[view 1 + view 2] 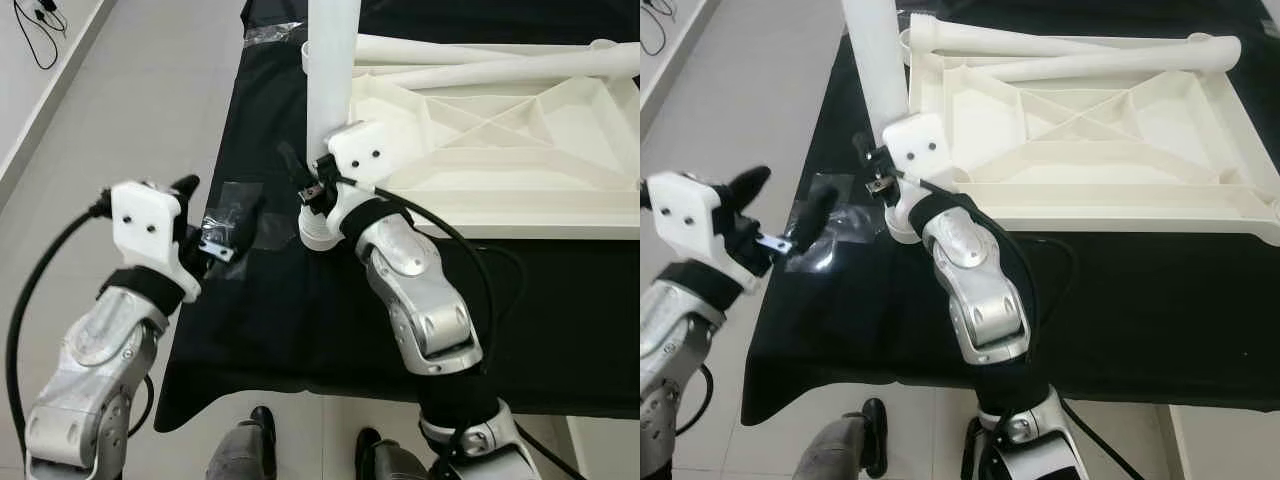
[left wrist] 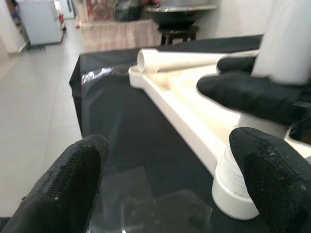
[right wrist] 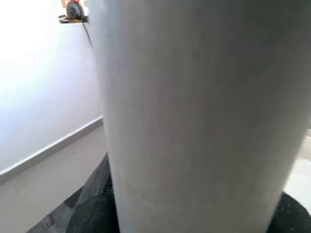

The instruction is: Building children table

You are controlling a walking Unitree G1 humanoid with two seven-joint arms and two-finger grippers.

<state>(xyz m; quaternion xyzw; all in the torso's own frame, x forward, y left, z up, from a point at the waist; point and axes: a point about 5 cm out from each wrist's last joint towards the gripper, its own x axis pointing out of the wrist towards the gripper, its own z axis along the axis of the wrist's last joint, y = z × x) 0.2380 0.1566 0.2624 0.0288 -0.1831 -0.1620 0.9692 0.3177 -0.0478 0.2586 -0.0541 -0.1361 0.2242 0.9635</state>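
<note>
no readable text, no labels, no brand marks, no numbers on anything in view

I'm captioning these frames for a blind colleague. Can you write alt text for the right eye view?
The right gripper clasps an upright white table leg standing in the corner socket of an upside-down white tabletop on a black cloth. The left gripper hovers open beside it, over strips of clear tape. Two more legs lie across the tabletop.
</note>
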